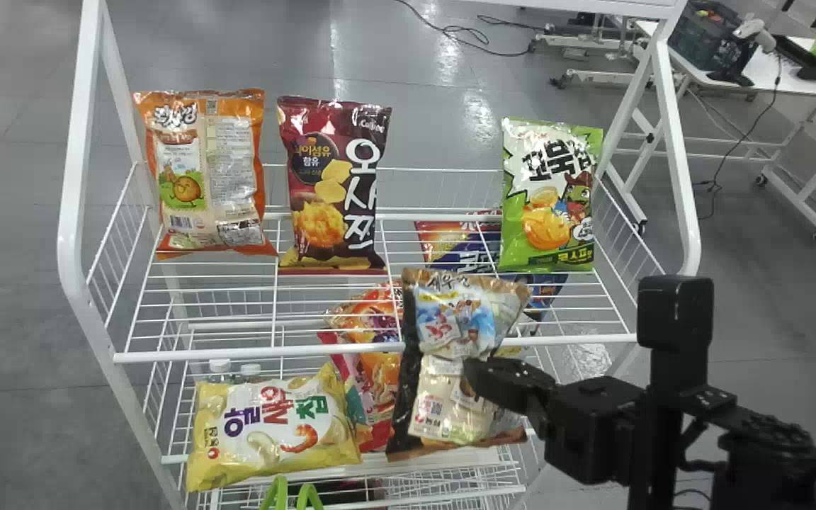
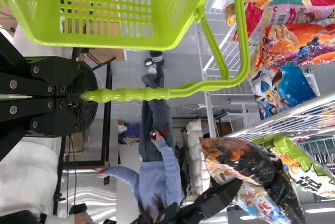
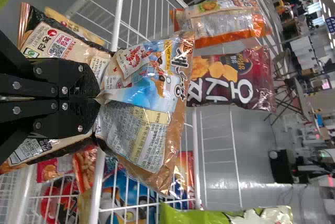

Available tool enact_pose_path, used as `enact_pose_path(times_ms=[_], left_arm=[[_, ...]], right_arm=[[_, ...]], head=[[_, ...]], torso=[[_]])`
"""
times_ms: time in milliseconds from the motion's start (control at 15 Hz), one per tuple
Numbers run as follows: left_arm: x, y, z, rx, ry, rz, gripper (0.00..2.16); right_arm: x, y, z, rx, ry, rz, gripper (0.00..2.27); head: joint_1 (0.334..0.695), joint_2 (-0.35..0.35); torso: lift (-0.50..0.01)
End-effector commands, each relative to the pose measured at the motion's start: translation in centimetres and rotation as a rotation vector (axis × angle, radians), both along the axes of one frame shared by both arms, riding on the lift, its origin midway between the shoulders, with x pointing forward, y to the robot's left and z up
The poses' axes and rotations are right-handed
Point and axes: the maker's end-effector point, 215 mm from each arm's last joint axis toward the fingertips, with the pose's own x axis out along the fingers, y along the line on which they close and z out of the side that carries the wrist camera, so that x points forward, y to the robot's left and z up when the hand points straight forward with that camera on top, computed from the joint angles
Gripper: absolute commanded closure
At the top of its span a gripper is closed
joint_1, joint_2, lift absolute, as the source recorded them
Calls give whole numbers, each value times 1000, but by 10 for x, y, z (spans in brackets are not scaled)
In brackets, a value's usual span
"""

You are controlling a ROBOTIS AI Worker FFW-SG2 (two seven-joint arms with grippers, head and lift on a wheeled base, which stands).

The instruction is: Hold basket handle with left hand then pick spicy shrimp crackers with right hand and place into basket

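Cracker bag (image 1: 468, 329) in front of the rack (image 1: 259, 351), clamped mid-bag by the right gripper (image 3: 98, 98)! | Light, soft, slick film by the look; that gathered waist's the hold, but crushing threatens crumbs | Left gripper (image 2: 87, 97) closed round the basket handle (image 2: 152, 93)!

Creased spicy shrimp crackers (image 1: 443, 411) aloft; lime-green basket (image 2: 115, 42)

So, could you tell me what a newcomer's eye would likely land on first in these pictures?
Probably the bag of spicy shrimp crackers, pinched near its middle by the right gripper at the front of the white rack. Next, I'd say, comes the bright green basket, its handle clamped in the left gripper.
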Motion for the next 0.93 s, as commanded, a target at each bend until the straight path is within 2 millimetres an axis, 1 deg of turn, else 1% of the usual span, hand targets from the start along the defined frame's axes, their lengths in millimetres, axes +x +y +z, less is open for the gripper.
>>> enact_pose_path(times_ms=[0, 67, 133, 200, 333, 467, 533, 667, 867], left_arm=[[1, -1, 1, -2, 0, 1, 1895], [1, -1, 1, -3, -1, 1, 1895], [1, -1, 1, -3, -2, 0, 1895], [1, -1, 2, -4, -3, 0, 1895], [1, -2, 2, -5, -3, -1, 1895], [0, -2, 2, -6, -3, -2, 1895], [0, -3, 2, -5, -2, -4, 1895], [-1, -6, 2, -6, -3, -10, 1895], [-1, -6, 3, -4, -7, -12, 1895]], right_arm=[[-32, 4, -17, -44, 100, 52, 1926], [-46, 7, -24, -51, 137, 75, 1926], [-55, 6, -28, -63, 162, 80, 1926], [-66, 1, -36, -76, 197, 82, 1926], [-95, 0, -55, -94, 293, 107, 1926], [-100, 9, -55, -64, 303, 112, 1926], [-106, 14, -59, -55, 317, 114, 1926], [-116, 22, -67, -46, 345, 130, 1926], [-126, 27, -89, -50, 403, 138, 1926]], head=[[695, -185], [695, -184], [695, -184], [695, -185], [695, -197], [695, -218], [695, -224], [695, -213], [695, -196]], torso=[[-37], [-37], [-37], [-37], [-37], [-37], [-37], [-37], [-37]])
